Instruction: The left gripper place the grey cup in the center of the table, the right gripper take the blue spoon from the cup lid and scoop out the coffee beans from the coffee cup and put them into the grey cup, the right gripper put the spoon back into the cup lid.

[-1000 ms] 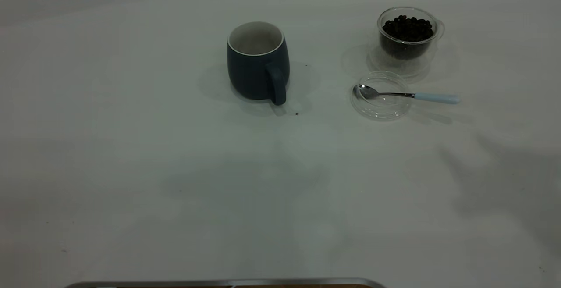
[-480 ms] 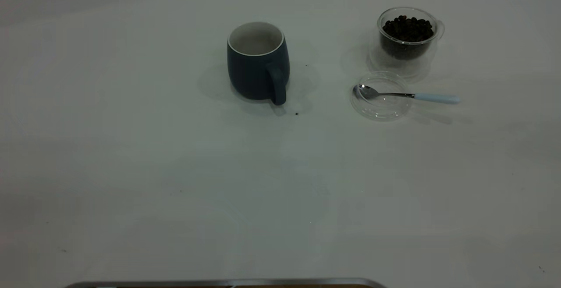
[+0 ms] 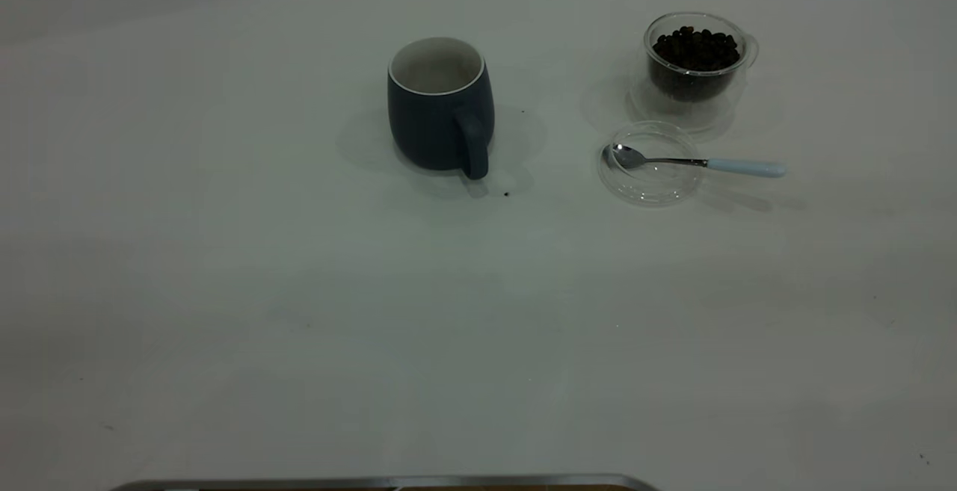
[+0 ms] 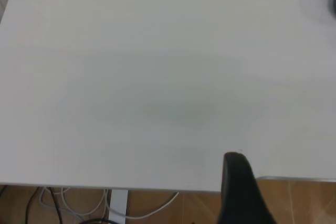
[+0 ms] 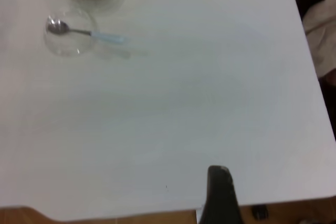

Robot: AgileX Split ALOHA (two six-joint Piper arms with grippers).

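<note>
Nearest the camera in the exterior view, a thin metal edge [image 3: 389, 482] is seen at the counter's [image 3: 224, 289] front border. Neither arm is seen in that view. In each wrist view only one dark finger is seen, over the counter's near edge: the left gripper [image 4: 239, 187] and the right gripper [image 5: 219, 195]; whether either is apart or together cannot be told.

Farther back, the lid [image 3: 649, 186] is seen lying flat right of centre. The spoon [image 3: 699, 162] is laid across it, bowl inside the lid, blue handle projecting over the rim toward the right.

The mug [image 3: 439, 106] is stood upright near the centre, handle turned toward the camera; no contents can be made out in it. Tiny dark specks [image 3: 507, 193] are noted just beside it.

Farthest back, behind the lid, the glass cup [image 3: 695, 65] is stood upright, filled with beans [image 3: 697, 47].
</note>
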